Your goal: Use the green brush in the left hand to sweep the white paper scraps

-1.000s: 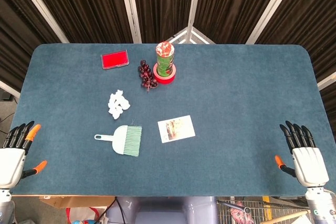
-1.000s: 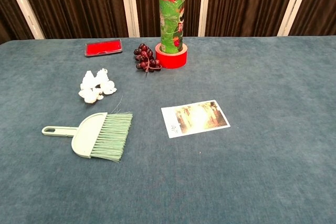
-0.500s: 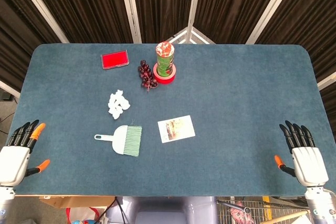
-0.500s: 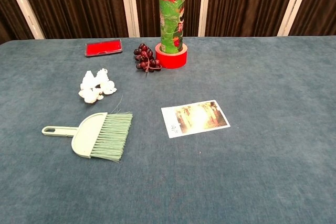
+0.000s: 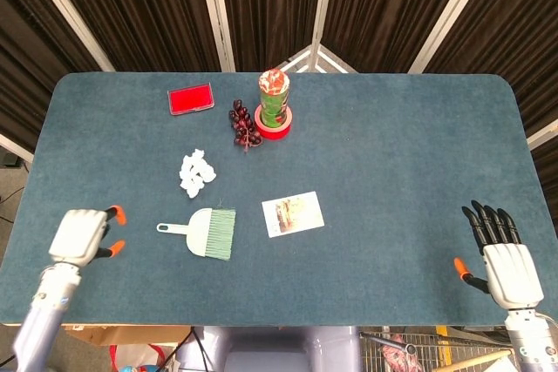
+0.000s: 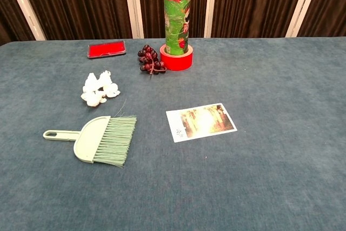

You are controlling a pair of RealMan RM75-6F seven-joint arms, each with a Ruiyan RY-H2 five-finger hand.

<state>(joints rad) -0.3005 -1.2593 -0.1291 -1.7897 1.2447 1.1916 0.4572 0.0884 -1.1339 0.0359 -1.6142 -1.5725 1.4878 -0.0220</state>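
The green brush [image 5: 211, 233] lies flat on the blue table [image 5: 392, 154], handle pointing left and bristles right; the chest view shows the brush [image 6: 101, 140] too. The white paper scraps [image 5: 196, 172] sit in a small heap just beyond it, also seen as paper scraps [image 6: 99, 88] from the chest. My left hand [image 5: 80, 237] hovers over the table's front left, a short way left of the brush handle, holding nothing, its orange tips apart. My right hand [image 5: 503, 254] is at the front right edge, fingers spread and empty. Neither hand shows in the chest view.
A photo card [image 5: 292, 213] lies right of the brush. At the back are a red flat case [image 5: 191, 98], a bunch of dark grapes [image 5: 244, 125] and a green can [image 5: 274, 98] standing on a red tape roll [image 5: 274, 127].
My left hand has moved from beyond the left table edge inward over the table toward the brush handle and turned. The right hand has barely moved. Nothing on the table has shifted.
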